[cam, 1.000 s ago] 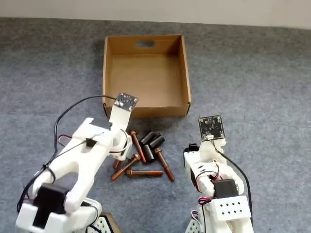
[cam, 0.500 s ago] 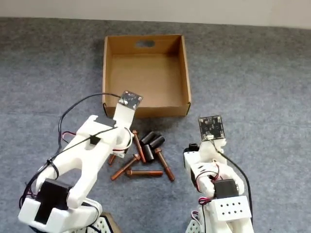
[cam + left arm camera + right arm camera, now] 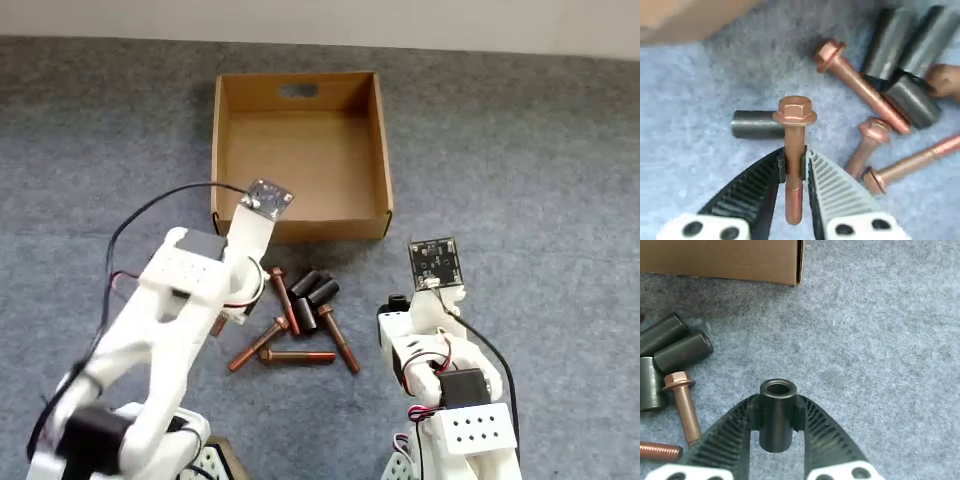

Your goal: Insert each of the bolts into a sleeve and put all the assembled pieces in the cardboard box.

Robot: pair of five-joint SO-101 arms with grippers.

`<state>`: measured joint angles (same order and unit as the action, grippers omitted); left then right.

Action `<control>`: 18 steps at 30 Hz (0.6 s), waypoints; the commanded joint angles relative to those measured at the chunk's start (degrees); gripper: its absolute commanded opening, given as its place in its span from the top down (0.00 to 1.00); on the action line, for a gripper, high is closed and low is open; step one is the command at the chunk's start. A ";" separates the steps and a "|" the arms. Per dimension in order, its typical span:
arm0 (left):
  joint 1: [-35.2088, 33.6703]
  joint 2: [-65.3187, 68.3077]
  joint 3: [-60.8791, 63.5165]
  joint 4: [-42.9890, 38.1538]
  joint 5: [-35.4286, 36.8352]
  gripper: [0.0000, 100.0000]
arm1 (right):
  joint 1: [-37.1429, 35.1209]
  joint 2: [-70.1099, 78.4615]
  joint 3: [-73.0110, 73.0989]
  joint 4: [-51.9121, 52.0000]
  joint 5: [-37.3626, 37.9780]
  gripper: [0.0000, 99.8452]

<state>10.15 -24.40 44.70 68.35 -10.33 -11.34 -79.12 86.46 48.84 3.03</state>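
My left gripper is shut on the shank of a copper bolt, head pointing away, held above the carpet. A dark sleeve lies just beyond the bolt head. More copper bolts and dark sleeves lie in a loose pile in front of the cardboard box. In the high view the left arm covers the pile's left side. My right gripper is shut on an upright black sleeve, bore facing up, to the right of the pile. The right arm stands near the front.
The box's front wall stands just beyond the pile. Sleeves and bolts lie to the left of the right gripper. Grey carpet extends to the right of the box.
The left arm has lifted and swung a little toward the box with the bolt in its gripper. The right arm has kept still.
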 commanded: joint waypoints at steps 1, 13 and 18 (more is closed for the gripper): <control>-1.10 -10.42 -2.42 5.54 -4.40 0.99 | -0.22 -0.66 -0.40 -1.10 -0.18 0.99; -28.18 -7.52 11.65 -5.54 -16.70 0.99 | -0.13 -0.66 -0.40 -1.10 -0.18 0.99; -28.18 2.07 8.40 -6.07 -16.79 0.98 | -0.13 -0.66 -0.40 -1.10 -0.18 0.99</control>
<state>-17.27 -26.24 56.40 63.08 -26.77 -11.34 -79.12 86.46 48.84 3.03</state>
